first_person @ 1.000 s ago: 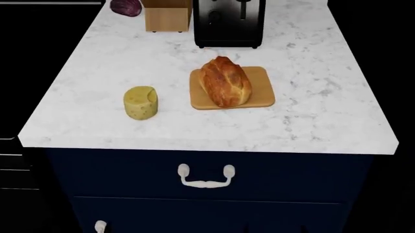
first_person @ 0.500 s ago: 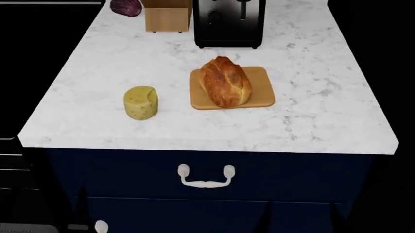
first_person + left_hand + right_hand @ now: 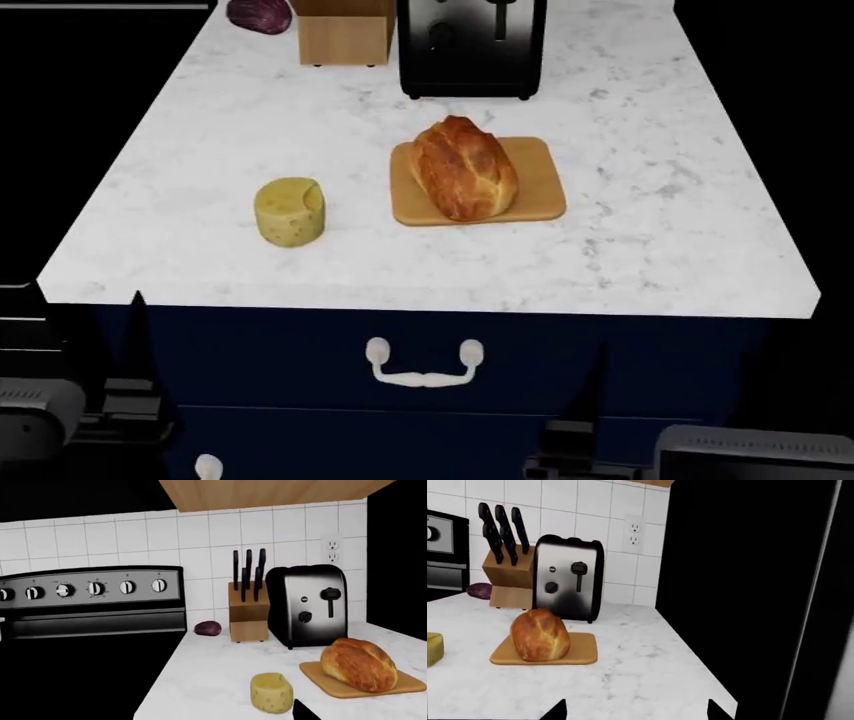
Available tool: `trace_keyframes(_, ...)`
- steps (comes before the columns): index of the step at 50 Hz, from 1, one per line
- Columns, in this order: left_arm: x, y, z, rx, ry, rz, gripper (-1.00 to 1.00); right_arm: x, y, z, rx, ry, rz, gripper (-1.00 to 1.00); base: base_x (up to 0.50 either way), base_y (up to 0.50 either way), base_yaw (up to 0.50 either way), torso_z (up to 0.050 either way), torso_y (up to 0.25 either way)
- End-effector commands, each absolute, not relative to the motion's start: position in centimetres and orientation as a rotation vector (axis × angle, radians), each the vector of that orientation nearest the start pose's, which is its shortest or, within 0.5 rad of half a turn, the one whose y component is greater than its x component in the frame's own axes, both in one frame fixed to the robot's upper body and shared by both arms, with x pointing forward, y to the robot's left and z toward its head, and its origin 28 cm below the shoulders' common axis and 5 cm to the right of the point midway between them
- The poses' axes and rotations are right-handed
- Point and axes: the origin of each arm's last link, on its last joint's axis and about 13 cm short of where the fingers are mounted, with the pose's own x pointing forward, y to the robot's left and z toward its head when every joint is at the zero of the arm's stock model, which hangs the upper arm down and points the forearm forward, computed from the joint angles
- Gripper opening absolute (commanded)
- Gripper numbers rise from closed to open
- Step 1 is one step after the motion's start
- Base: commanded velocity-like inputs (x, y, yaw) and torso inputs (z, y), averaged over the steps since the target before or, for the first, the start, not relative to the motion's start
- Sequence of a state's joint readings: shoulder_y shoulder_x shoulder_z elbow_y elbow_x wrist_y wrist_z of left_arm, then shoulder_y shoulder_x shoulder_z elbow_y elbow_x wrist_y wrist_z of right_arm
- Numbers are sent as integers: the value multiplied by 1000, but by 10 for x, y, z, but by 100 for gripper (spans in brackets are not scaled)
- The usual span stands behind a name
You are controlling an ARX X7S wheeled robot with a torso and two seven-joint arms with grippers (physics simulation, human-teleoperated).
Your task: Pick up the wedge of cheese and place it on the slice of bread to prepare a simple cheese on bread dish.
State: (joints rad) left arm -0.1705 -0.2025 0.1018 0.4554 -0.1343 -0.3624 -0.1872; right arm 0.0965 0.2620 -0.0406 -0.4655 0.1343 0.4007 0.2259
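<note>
Nearest, both arms sit low at the front of the counter, below its edge. The left gripper (image 3: 134,330) shows only dark finger tips against the cabinet, and how far it is open cannot be told; it holds nothing. The right gripper (image 3: 635,711) shows two finger tips well apart in its wrist view, so it is open and empty.

On the counter (image 3: 667,250), the cheese (image 3: 290,211) stands near the front left, upright, with its cut notch at the top, clear of everything around it. Just to its right and slightly farther back lies the board (image 3: 541,195) with the bread (image 3: 463,167) resting on it, long axis running near to far. Beyond these, at the far edge, stand the toaster (image 3: 471,45) and the knife block (image 3: 344,35).

The step in hand looks like the reach for the cheese, and the left arm is the closer one. It would do well to rise above the counter edge first, then come down over the cheese with fingers spread wider than the chunk, closing on its flat sides rather than across the notch. Since the bread's top is rounded, the cheese may roll off unless set down at the crown.
</note>
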Motion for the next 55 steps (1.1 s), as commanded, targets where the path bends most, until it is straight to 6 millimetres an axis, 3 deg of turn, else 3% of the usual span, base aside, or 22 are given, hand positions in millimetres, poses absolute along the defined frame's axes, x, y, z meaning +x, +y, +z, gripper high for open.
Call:
trace_keyframes(1,242,216,140,72,-285,23,100,227,-141,122,-148,-184,-156,100,0,0,0,0,0)
trace_keyframes(11,250,215,155,84,-312,19,100,237,-144,128,-176,-202,-159,100,0,0,0,0,0)
trace_keyframes(23,253,213,169,84,-337,17,100,255,-153,155,-222,-231,-152,100,0,0,0,0,0)
trace_keyframes(37,254,213,171,86,-336,14,100,276,-160,176,-237,-239,-149,100,0,0,0,0,0)
trace_keyframes(39,254,213,172,82,-335,14,100,278,-159,177,-256,-159,-184,100,0,0,0,0,0)
trace_keyframes(55,255,213,174,81,-332,15,100,279,-160,177,-267,-162,-180,100,0,0,0,0,0)
